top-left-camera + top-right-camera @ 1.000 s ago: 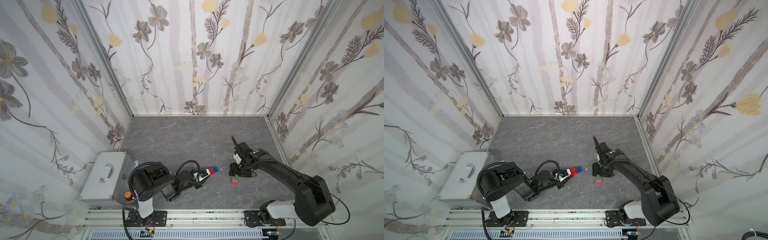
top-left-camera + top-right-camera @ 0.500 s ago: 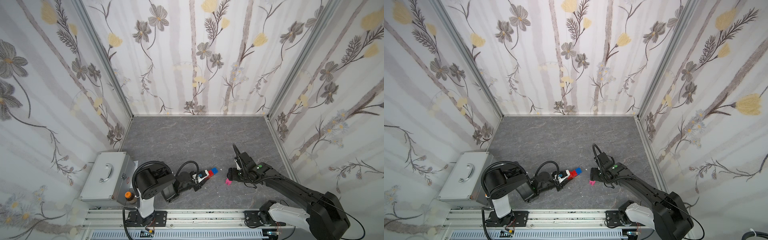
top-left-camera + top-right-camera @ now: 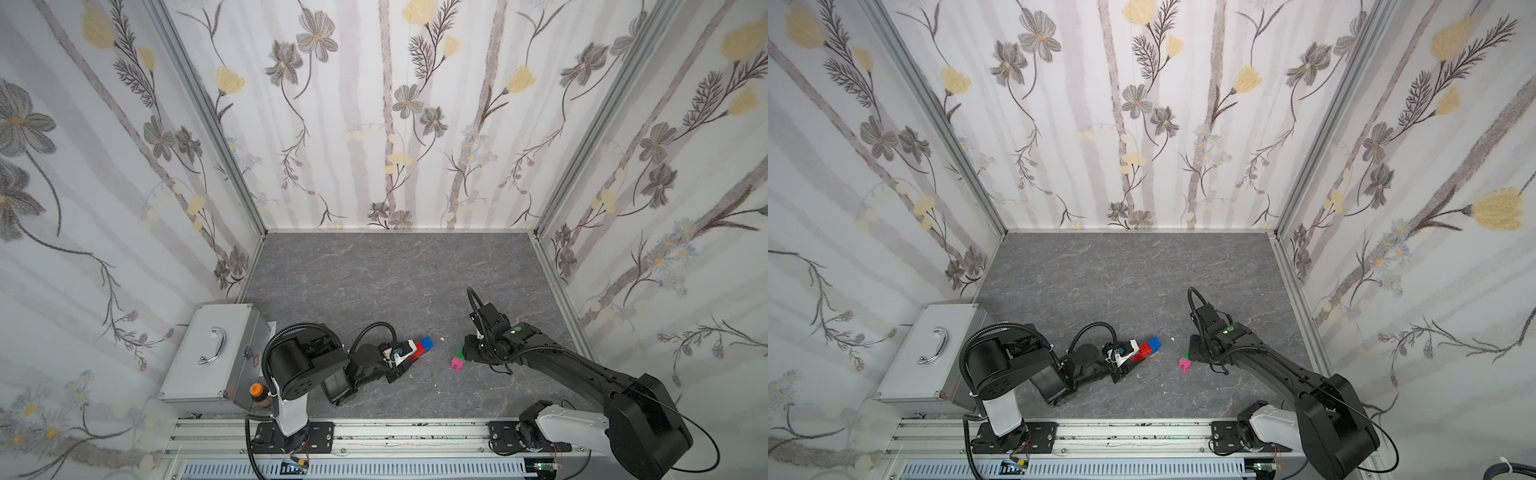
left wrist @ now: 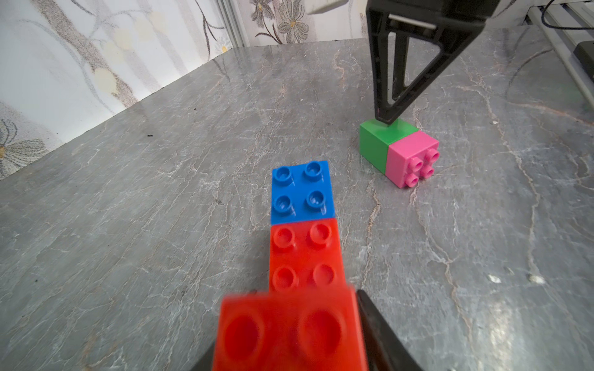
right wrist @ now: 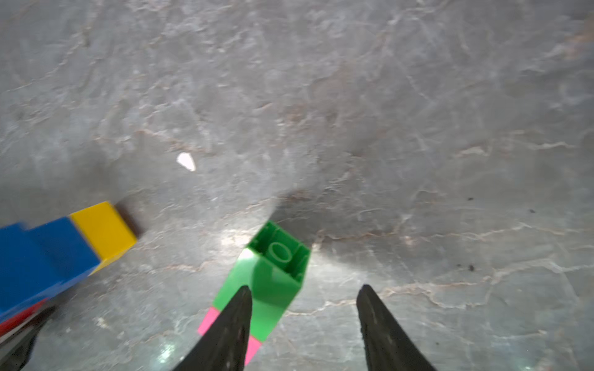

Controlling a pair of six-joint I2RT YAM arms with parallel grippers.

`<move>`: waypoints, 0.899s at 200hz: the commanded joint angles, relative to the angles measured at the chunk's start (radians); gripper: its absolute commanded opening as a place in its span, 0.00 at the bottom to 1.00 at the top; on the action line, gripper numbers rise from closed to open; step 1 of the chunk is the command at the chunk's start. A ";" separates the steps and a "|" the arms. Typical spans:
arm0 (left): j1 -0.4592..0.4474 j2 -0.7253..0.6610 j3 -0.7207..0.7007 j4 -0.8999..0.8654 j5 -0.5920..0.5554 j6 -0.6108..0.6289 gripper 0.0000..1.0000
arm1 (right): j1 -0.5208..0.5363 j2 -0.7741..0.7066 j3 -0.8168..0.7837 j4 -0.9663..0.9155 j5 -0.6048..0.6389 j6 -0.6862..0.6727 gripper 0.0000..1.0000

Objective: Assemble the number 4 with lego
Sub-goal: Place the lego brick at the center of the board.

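A red brick [image 4: 289,331] lies blurred between the fingers of my left gripper [image 4: 289,353]; the blur hides whether they press on it. Joined to it are a second red brick [image 4: 305,257], a blue brick [image 4: 302,192] and a yellow brick [image 5: 103,229], low over the table [image 3: 374,282]. A green brick [image 5: 273,276] stuck to a pink brick [image 4: 411,157] lies on its side to the right. My right gripper [image 5: 305,287] is open, one fingertip [image 4: 385,115] on the green brick and the other over bare table. Both top views show the joined red-blue group [image 3: 422,348] and the pair [image 3: 1184,364].
A metal case [image 3: 212,353] with a handle stands at the front left, and a small orange-capped bottle [image 3: 257,392] sits by the left arm's base. A white speck [image 3: 441,339] lies between the two brick groups. Flowered walls close in three sides.
My right gripper has come down over the pink-green pair, which slid a little toward the left arm. Its jaws have narrowed. The left arm and its bricks have barely moved.
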 commanded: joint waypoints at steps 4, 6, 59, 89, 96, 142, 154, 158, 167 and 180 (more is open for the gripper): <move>0.002 -0.010 -0.001 0.037 -0.001 0.017 0.48 | -0.016 -0.001 -0.002 0.027 -0.007 0.053 0.47; 0.002 -0.012 -0.001 0.037 -0.001 0.019 0.48 | -0.018 0.001 -0.002 0.027 -0.009 0.054 0.46; 0.006 -0.008 0.006 0.030 0.012 0.028 0.41 | -0.041 0.052 -0.012 0.023 -0.012 0.054 0.42; 0.008 -0.015 0.005 0.023 0.013 0.033 0.51 | -0.061 0.078 -0.055 0.016 -0.010 0.055 0.40; 0.008 -0.020 0.004 0.020 0.017 0.034 0.56 | -0.066 0.078 -0.065 0.016 -0.009 0.055 0.39; 0.007 -0.154 0.021 -0.126 0.035 0.017 1.00 | -0.095 0.098 -0.062 -0.021 0.004 0.045 0.38; 0.006 -0.216 0.028 -0.200 0.032 0.009 1.00 | -0.096 0.114 -0.054 -0.029 0.003 0.038 0.38; 0.005 -0.236 0.030 -0.223 0.028 0.007 1.00 | -0.095 0.119 -0.050 -0.030 0.002 0.035 0.38; 0.006 -0.283 0.031 -0.279 0.015 0.001 1.00 | -0.093 0.124 -0.045 -0.030 -0.004 0.031 0.39; 0.006 -0.354 0.034 -0.363 -0.005 -0.001 1.00 | -0.094 0.118 -0.033 -0.025 -0.016 0.024 0.39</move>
